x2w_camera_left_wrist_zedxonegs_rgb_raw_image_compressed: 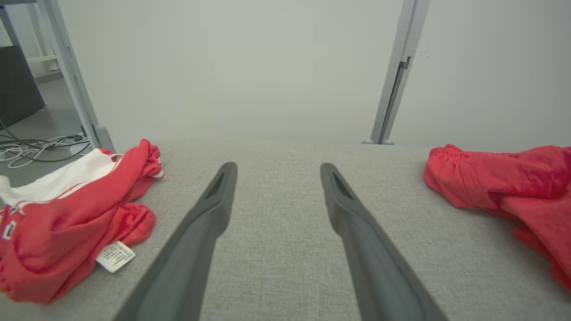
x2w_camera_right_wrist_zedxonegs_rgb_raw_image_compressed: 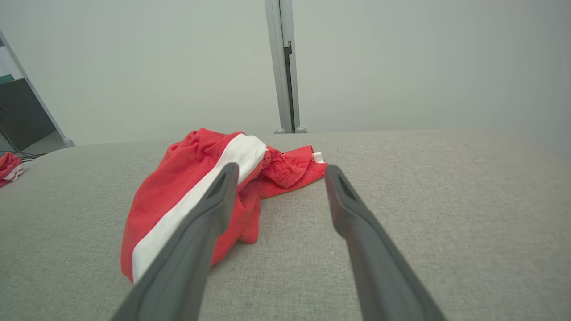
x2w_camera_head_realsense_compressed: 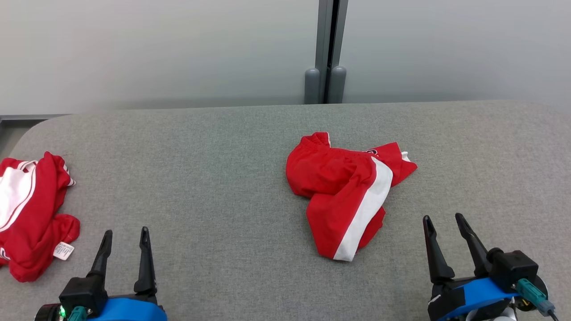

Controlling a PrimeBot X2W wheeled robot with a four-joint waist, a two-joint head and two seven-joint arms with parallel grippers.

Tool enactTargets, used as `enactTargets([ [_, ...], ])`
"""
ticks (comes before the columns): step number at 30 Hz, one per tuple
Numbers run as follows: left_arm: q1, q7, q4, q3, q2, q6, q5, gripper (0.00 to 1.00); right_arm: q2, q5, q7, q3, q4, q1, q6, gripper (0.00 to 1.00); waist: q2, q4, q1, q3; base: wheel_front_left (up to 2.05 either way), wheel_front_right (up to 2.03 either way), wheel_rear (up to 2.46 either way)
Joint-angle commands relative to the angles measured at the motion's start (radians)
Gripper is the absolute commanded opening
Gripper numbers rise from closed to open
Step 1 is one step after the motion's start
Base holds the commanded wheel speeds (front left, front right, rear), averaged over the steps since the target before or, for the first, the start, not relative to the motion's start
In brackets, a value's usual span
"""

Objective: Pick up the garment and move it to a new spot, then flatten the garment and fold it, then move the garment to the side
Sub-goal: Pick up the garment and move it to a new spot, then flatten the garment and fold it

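Garment [x2w_camera_head_realsense_compressed: 332,178] bunched, stripe [x2w_camera_head_realsense_compressed: 368,205] slanting far-right to near, left gripper [x2w_camera_head_realsense_compressed: 126,230], right gripper [x2w_camera_head_realsense_compressed: 443,216] wide, empty

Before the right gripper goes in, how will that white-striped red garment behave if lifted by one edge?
Probably floppy: the red garment lies crumpled in soft folds, so it should droop from one pinch. Likely light; the cloth looks thin. On the textured grey table it may drag, not slide.

A red garment [x2w_camera_head_realsense_compressed: 343,187] with a broad white side stripe [x2w_camera_head_realsense_compressed: 366,209] is observed crumpled and unfolded near the middle of the grey fabric-covered table [x2w_camera_head_realsense_compressed: 214,169]. An elasticated waistband [x2w_camera_head_realsense_compressed: 314,139] is seen bunched at its far left corner. One leg is noted doubled over toward the near edge, lying loose on the surface.
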Motion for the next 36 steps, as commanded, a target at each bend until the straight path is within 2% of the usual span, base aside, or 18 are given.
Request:
enactTargets([
  [1,0.006,-0.003,0.006,0.013,-0.004,-0.007,0.006,1.0,-0.005,-0.005,-0.003,-0.003,0.009,0.017,0.0,1.0,-0.0001,0.001,0.0001,-0.003,0.0,0.0,0.0],
  [25,-0.011,-0.003,0.023,0.048,-0.016,-0.016,0.034,1.0,-0.005,0.005,-0.003,0.011,0.033,-0.008,0.0,1.0,-0.0001,-0.008,0.0001,-0.007,0.0,0.0,0.0],
  [31,-0.024,-0.003,0.024,0.038,-0.016,-0.017,0.03,1.0,-0.005,-0.009,-0.003,0.055,0.034,-0.108,0.0,1.0,-0.0001,0.001,0.0001,0.004,0.0,0.0,0.0],
  [36,-0.047,-0.003,0.015,0.024,-0.014,-0.017,0.025,1.0,-0.005,-0.043,-0.004,0.098,0.092,-0.276,0.0,1.0,-0.0001,0.016,0.0001,0.034,0.0,0.0,0.0],
])
